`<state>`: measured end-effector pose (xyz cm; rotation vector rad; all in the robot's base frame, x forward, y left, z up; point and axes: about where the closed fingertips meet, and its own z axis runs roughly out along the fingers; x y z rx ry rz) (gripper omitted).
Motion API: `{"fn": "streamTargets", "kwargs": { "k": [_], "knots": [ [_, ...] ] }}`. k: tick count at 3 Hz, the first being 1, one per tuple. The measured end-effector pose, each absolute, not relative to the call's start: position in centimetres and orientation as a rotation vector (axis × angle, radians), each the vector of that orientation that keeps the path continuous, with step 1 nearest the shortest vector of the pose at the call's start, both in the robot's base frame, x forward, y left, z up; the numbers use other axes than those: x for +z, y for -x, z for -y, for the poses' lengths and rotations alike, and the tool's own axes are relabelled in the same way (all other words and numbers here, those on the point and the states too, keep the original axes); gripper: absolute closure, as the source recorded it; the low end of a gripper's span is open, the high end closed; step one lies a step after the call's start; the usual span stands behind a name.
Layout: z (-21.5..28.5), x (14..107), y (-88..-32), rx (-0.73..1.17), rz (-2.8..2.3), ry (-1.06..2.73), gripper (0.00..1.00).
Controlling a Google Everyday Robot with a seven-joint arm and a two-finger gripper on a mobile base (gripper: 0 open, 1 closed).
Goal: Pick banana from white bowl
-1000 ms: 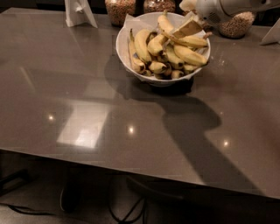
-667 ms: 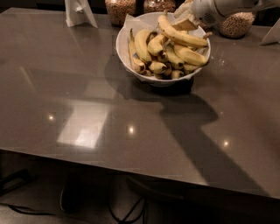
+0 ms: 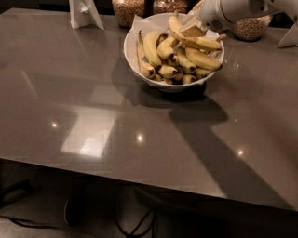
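Glass jars of grain and a white folded card are ranged behind the glossy, round white bowl, which is heaped with dark-tipped bananas on the smooth grey table. The long, curved yellow banana is seen across the top of the pile, near the bowl's right rim. It is being released by the tan fingers of the white gripper, positioned over the bowl's far side.

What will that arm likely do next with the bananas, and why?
Probably leave them where they are: the gripper is letting go of the long banana, which lies atop the pile in the white bowl.
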<state>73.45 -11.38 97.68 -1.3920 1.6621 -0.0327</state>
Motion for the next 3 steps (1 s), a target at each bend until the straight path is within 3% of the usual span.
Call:
{"fn": "streamTargets", "kwargs": {
  "k": [3],
  "knots": [
    [11.6, 95.7, -74.6, -0.018, -1.718, 1.383, 0.49]
  ]
}}
